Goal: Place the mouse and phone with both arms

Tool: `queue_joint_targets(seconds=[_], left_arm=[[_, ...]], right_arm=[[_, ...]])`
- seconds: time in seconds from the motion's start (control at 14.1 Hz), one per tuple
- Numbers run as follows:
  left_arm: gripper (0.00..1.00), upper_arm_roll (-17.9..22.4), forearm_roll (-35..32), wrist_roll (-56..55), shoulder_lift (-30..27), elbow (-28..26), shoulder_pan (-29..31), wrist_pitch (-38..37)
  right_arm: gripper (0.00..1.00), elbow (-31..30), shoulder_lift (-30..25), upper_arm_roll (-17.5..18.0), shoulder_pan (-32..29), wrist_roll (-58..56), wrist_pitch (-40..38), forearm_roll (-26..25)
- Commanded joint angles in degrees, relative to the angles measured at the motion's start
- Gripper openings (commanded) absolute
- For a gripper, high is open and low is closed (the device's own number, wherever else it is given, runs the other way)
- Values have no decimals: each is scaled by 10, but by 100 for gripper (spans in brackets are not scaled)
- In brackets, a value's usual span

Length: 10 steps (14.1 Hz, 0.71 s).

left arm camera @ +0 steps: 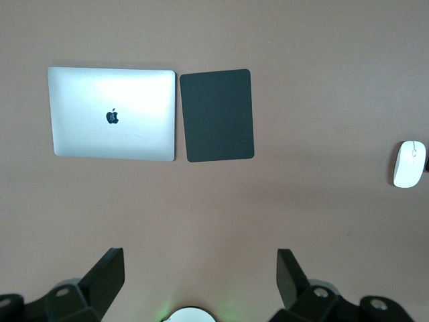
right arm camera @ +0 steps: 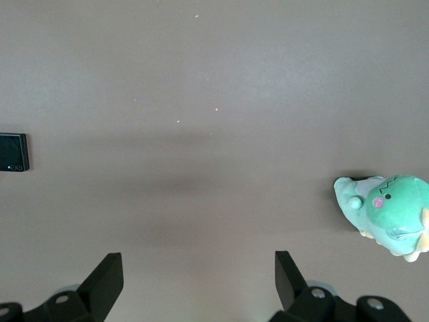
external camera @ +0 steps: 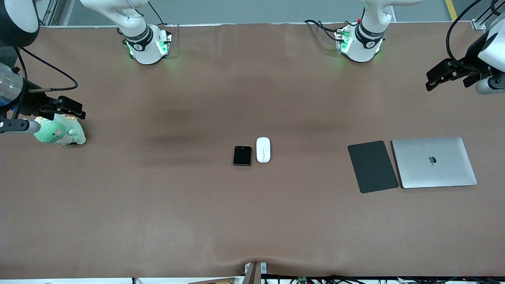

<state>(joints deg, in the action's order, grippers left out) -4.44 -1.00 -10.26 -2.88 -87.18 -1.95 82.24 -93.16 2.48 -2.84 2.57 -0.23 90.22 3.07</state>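
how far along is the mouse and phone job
Nothing looks done yet. The mouse and phone lie side by side mid-table, untouched. Nothing is in hand: the left gripper hangs open over the table's left-arm end, the right gripper open by the plush toy. Left to do: pick up and place both.
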Motion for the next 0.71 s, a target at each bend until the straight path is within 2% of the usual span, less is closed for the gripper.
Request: queue_joint_targets(seconds=[0.0,0.64], left_arm=[[100,1,1,1,3,11,0,-8],[100,-4,9,-11,28,10,-12,-3]], right_arm=[[100,6,-4,6,2,0,-22,-9],[100,5,-5,6,9,-2,-33,-9]])
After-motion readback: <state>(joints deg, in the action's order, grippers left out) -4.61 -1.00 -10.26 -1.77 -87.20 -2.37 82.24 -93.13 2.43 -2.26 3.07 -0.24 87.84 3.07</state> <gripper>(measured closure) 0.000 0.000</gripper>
